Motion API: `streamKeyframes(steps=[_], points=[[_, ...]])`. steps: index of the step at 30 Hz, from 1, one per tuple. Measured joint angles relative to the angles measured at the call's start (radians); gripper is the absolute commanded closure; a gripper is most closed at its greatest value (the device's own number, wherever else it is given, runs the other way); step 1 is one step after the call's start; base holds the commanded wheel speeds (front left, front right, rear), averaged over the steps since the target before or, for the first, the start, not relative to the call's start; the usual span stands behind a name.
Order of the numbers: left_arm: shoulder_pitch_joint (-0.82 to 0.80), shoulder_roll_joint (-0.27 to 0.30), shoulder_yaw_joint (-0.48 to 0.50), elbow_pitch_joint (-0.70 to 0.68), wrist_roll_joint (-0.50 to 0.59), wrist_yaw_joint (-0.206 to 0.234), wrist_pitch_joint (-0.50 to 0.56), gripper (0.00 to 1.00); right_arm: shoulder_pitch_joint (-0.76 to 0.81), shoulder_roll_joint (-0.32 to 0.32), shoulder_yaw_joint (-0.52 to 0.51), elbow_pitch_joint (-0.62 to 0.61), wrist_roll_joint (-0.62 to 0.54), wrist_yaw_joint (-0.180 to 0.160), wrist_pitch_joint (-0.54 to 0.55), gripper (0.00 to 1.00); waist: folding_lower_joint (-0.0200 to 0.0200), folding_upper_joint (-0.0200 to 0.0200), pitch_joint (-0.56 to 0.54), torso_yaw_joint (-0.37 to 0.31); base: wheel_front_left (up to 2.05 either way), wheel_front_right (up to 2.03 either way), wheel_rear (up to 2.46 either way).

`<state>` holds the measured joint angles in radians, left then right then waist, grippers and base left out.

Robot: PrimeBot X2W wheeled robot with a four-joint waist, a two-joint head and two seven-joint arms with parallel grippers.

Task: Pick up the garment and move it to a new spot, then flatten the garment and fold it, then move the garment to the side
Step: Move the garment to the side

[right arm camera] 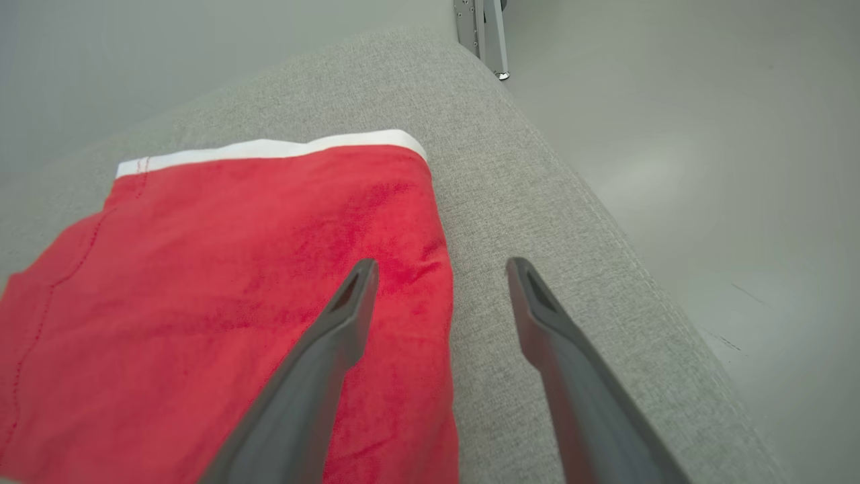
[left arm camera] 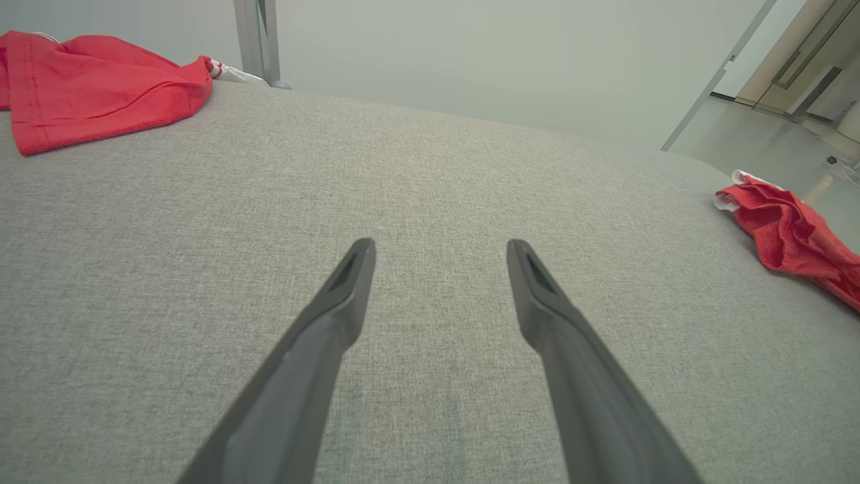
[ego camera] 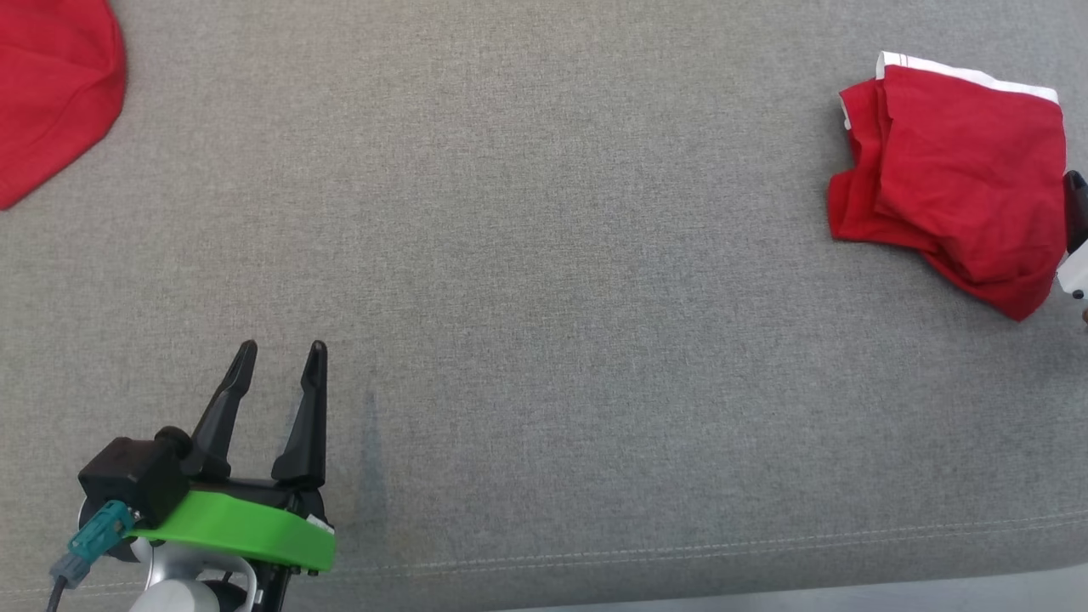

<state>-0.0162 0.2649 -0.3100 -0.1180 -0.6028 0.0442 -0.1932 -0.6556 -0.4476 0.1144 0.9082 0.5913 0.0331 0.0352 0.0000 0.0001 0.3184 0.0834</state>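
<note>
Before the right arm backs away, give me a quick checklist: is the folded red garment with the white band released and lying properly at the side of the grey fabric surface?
1. The right gripper is open and empty: ok.
2. Its dark finger is clear of the cloth: cannot tell; it overlaps the red in the right wrist view.
3. The folded red garment with a white band lies at the right side of the grey fabric surface: ok.
4. The garment lies wholly on the surface: ok; grey shows past its edge.
5. The fold is tidy: not ok; layers uneven, near corner bunched.
6. The left gripper is open, apart from the garment: ok.
</note>
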Motion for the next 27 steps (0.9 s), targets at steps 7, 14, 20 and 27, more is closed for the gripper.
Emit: streamKeyframes(steps=[7, 14, 20, 27], points=[[0.0, -0.001, 0.007, -0.01, -0.003, 0.001, 0.0, 0.0, 0.001, 0.012, 0.017, 0.024, -0.015, -0.007, -0.045, 0.0, 0.0, 0.0, -0.002, -0.005, 0.0, 0.0, 0.0], [0.0, -0.021, 0.024, -0.003, -0.011, 0.009, -0.012, 0.0, 0.007, 0.001, 0.023, -0.012, -0.058, -0.005, -0.195, 0.0, 0.0, 0.0, -0.03, -0.012, 0.0, 0.0, 0.0], [0.001, -0.028, 0.037, 0.025, -0.018, 0.009, -0.027, 0.0, 0.067, -0.025, 0.024, -0.062, -0.098, -0.011, -0.299, 0.0, 0.0, 0.0, -0.08, -0.013, 0.0, 0.0, 0.0], [0.043, -0.032, 0.043, 0.088, -0.019, 0.007, -0.038, 0.0, 0.199, 0.012, 0.016, -0.128, -0.101, -0.034, -0.297, 0.0, 0.0, 0.0, -0.173, -0.017, 0.0, 0.0, 0.0]])
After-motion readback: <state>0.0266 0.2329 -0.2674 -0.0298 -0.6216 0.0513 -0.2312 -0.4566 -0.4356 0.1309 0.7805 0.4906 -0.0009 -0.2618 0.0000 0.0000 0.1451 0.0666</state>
